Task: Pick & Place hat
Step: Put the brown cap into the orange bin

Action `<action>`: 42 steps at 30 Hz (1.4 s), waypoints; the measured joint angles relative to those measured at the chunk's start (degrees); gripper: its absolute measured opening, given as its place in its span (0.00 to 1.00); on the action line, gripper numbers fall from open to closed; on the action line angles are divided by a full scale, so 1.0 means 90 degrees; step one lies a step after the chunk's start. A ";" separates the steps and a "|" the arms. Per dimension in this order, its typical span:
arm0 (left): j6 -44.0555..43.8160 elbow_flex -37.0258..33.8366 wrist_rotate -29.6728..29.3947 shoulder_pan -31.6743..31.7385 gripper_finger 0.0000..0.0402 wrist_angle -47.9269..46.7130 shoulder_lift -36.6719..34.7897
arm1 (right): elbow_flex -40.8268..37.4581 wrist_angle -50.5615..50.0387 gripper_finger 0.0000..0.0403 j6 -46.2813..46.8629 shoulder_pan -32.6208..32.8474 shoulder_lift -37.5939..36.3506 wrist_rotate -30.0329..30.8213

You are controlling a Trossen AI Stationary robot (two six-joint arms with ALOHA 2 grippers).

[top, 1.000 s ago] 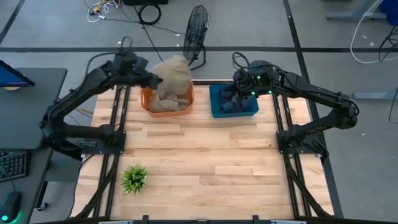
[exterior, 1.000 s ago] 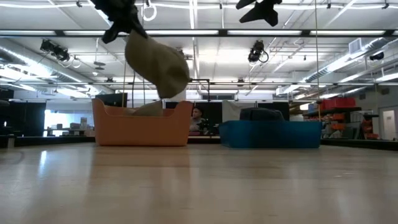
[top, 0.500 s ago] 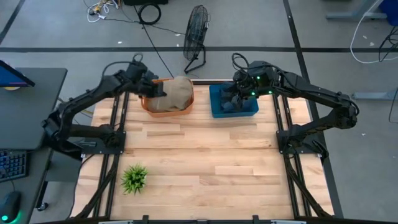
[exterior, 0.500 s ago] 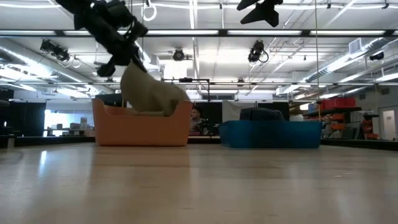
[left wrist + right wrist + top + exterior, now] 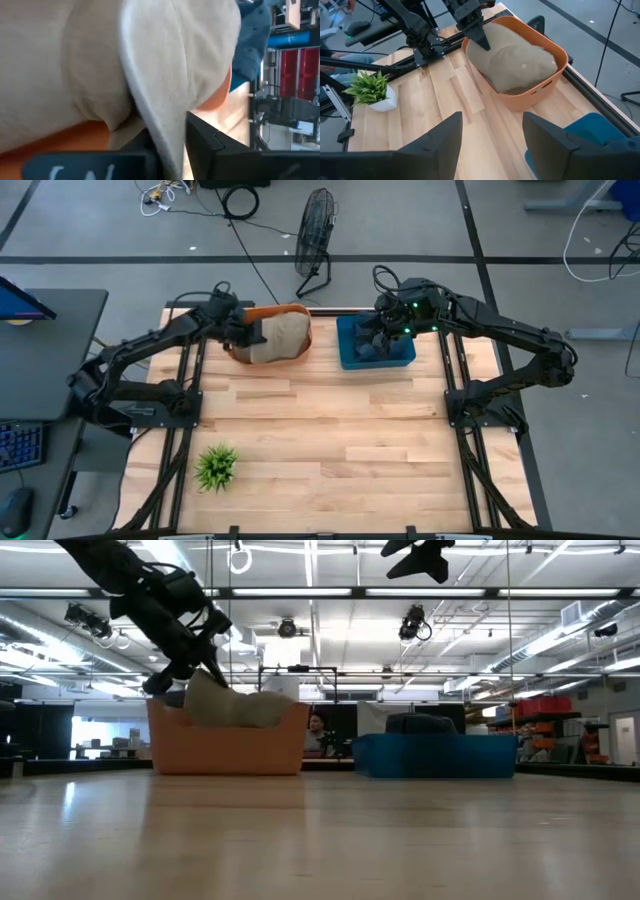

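A beige hat lies in the orange bin at the far edge of the table; it also shows in the low view as the hat and in the right wrist view as the hat. My left gripper is opening to let go of it at the bin's left side. My right gripper is open and hovers over the blue bin, which holds dark hats. My left gripper's two fingers are parting around an edge of the beige hat. It comes slanting down from the table's left, as the low view shows. The hat rests inside the orange bin, its top above the rim.
A small green plant in a white pot stands near the table's front left. The two bins sit side by side at the far edge. A floor fan stands beyond the table. Bare wood lies between the bins and the near edge.
My left gripper has come down and tipped toward the orange bin, and is now opening to let go of the hat. The beige hat, which hung lifted above the bin a second ago, now lies lowered inside it.
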 joint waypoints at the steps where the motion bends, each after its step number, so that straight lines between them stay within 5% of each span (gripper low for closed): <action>1: -0.0004 -0.0020 -0.0009 0.0005 0.17 0.0085 0.0009 | 0.0000 0.0000 0.53 0.0000 0.0000 0.0001 -0.0008; 13: 0.0148 -0.0015 0.0451 0.0592 0.38 0.0314 -0.0336 | 0.0000 -0.0080 0.53 0.0000 0.0005 0.0001 -0.0397; 28: 0.0148 -0.0006 0.0716 0.1337 0.39 -0.1202 -0.1381 | -0.0002 -0.0070 0.53 -0.0146 0.0002 0.0001 -0.0510; 42: 0.0104 -0.0003 0.0585 0.0763 0.35 0.0940 -0.1424 | -0.0002 -0.0045 0.53 -0.0123 0.0002 0.0001 -0.0496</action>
